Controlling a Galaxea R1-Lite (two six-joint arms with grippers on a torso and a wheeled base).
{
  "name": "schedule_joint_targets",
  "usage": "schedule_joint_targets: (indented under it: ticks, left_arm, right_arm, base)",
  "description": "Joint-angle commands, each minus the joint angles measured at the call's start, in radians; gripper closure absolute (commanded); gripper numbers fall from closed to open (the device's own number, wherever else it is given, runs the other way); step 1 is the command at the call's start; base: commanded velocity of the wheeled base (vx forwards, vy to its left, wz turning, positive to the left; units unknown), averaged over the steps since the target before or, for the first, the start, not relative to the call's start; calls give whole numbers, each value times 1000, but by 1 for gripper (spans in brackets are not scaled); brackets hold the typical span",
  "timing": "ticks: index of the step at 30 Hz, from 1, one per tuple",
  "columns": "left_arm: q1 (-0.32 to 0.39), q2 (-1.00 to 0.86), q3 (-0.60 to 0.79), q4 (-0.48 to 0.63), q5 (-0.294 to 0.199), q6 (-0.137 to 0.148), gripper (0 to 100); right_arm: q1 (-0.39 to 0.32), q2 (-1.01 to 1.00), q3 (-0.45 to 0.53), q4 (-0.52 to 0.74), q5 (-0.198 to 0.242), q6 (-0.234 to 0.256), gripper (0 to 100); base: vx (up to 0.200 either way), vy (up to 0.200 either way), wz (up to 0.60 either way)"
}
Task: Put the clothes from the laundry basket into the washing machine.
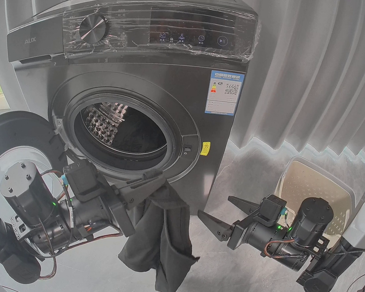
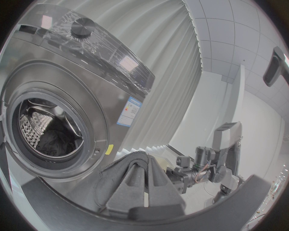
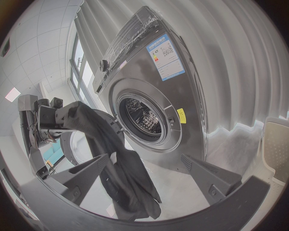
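My left gripper (image 1: 154, 183) is shut on a dark grey garment (image 1: 161, 239) that hangs down in front of the washing machine (image 1: 154, 82), just below its open round port (image 1: 122, 128). In the left wrist view the cloth (image 2: 120, 171) drapes over my closed fingers (image 2: 135, 183), and dark clothes (image 2: 55, 143) lie in the drum. The right wrist view shows the garment (image 3: 120, 168) dangling above the floor. My right gripper (image 1: 219, 213) stands open and empty to the right, in front of the cream laundry basket (image 1: 314, 189).
The machine's round door (image 1: 9, 146) is swung open at the left, behind my left arm. White curtains (image 1: 324, 72) hang behind and to the right. Grey floor (image 1: 230, 275) lies between the machine and the basket.
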Motion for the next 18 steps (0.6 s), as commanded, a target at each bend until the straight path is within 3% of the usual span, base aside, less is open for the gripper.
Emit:
schedule_joint_targets:
  ticks: [1, 7, 8, 11, 18]
  left_arm:
    - [-12, 3, -39, -1, 49, -2, 100]
    - [-42, 3, -38, 3, 132, 4, 100]
    - [-59, 4, -42, 3, 177, 4, 100]
    - [-79, 4, -51, 6, 229, 4, 100]
    - [-85, 3, -68, 9, 247, 4, 100]
  right_arm:
    - [-11, -2, 11, -1, 1, -3, 0]
    - [-34, -14, 11, -2, 1, -18, 0]
    - [-35, -23, 11, -4, 3, -21, 0]
    - [-35, -36, 3, -4, 4, -21, 0]
    - [-21, -42, 37, -2, 10, -23, 0]
  base:
    - [0, 0, 0]
    - [0, 0, 0]
    - [0, 0, 0]
    - [0, 0, 0]
    - [0, 0, 0]
